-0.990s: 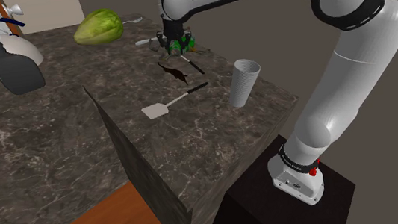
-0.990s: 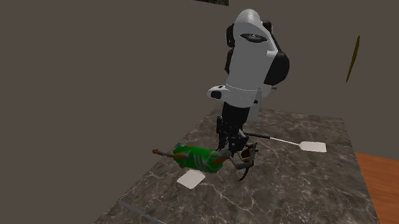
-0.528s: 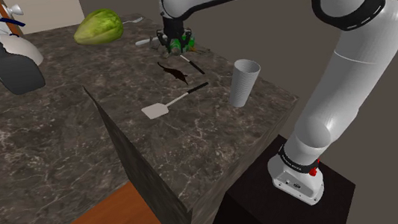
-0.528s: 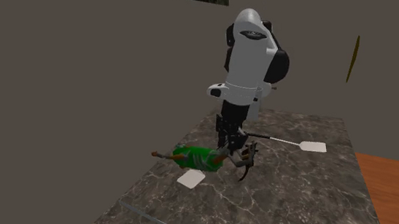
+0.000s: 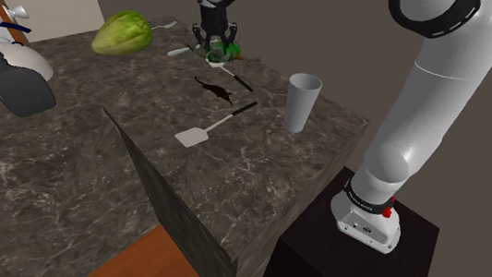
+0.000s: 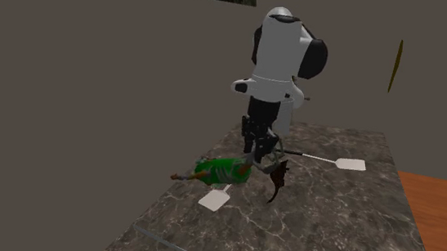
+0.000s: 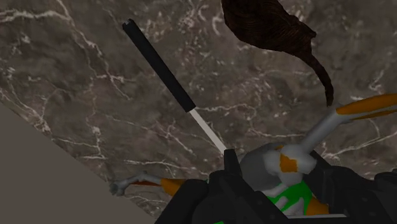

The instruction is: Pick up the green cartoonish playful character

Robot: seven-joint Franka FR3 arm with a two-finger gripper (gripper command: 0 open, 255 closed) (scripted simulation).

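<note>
The green character (image 6: 221,171) is a small figure with a green body, grey head and orange-tipped limbs. My gripper (image 6: 259,155) is shut on it at its head end, and it hangs sideways a little above the dark marble counter (image 6: 328,219). In the shoulder view the gripper (image 5: 218,45) holds the figure (image 5: 229,49) near the counter's far edge. In the wrist view the grey head and green chest (image 7: 280,181) sit clasped between my two black fingers (image 7: 222,191).
A dark brown curled object (image 5: 216,87) lies on the counter just below the hand. Two spatulas lie nearby, one with a white blade (image 5: 190,137), one with a black handle (image 7: 159,67). A grey cup (image 5: 303,101), a lettuce (image 5: 121,34) and a white jug (image 5: 6,68) also stand on the counter.
The gripper has risen from the counter with the green character clasped in it. The dark brown object stayed on the marble.
</note>
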